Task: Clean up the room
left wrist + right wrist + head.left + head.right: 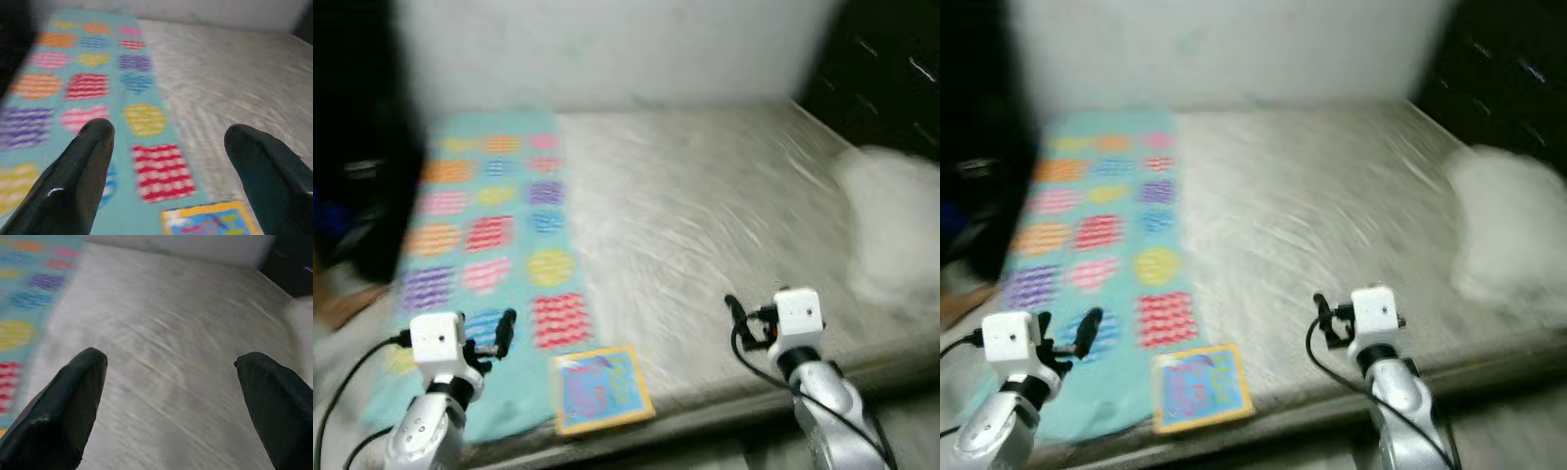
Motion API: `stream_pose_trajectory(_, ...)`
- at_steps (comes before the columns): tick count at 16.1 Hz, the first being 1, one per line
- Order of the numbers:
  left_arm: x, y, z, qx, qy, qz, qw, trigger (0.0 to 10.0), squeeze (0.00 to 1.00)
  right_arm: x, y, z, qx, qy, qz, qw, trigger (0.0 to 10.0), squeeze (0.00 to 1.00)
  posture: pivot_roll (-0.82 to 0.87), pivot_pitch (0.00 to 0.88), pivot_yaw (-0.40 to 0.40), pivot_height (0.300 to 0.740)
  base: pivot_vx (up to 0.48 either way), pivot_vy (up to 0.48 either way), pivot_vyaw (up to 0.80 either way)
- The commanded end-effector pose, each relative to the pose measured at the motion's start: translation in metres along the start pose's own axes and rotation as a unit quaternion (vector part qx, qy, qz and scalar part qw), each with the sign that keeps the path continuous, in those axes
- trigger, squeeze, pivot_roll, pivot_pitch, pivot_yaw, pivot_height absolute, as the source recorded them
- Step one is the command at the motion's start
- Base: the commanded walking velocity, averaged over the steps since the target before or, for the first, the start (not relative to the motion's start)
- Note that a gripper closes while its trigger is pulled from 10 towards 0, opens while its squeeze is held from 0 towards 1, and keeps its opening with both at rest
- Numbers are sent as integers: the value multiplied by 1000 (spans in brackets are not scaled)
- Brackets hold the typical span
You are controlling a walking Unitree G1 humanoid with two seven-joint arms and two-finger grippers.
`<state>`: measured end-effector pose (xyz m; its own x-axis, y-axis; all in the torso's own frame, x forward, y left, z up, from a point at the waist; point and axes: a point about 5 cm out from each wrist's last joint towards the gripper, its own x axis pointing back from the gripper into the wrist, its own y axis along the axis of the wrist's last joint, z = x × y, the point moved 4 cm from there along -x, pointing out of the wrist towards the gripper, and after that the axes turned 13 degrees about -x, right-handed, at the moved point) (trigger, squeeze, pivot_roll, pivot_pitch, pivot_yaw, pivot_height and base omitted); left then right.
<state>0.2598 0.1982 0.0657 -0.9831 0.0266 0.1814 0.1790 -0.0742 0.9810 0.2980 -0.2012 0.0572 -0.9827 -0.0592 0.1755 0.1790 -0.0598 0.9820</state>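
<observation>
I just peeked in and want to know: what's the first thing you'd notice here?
The bright turquoise blanket with striped hearts and shapes jumps out first, spread over the robot's left side of the grey bed. A colourful picture book lies at the bed's near edge, half on the blanket. Both open claws, left claw and right claw, hover before the bed, and something fluffy and white sits far right.

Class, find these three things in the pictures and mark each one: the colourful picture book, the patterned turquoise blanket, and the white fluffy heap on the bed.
picture book (602, 389), left eye view, middle of its cover
turquoise blanket (514, 211), left eye view, bare turquoise strip between shapes
white fluffy heap (891, 225), left eye view, its centre
</observation>
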Motion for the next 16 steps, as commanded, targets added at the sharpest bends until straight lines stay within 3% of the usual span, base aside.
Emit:
stream_pose_trajectory(1,1,0,-5,-1,-9,1,1000,10000,0,-2,5,0,0,-1,-7,1000,10000,0,-89,0,9,740,0,0,-800)
stream_pose_trajectory(5,-5,3,-11,1,-15,-7,1000,10000,0,-5,9,1,8,-1,-12,1000,10000,0,-90,0,6,740,0,0,-800)
stream_pose_trajectory(16,-10,7,-17,16,-20,-14,1000,10000,0,-15,20,7,9,7,-30,999,10000,0,-92,0,4,740,0,0,-73)
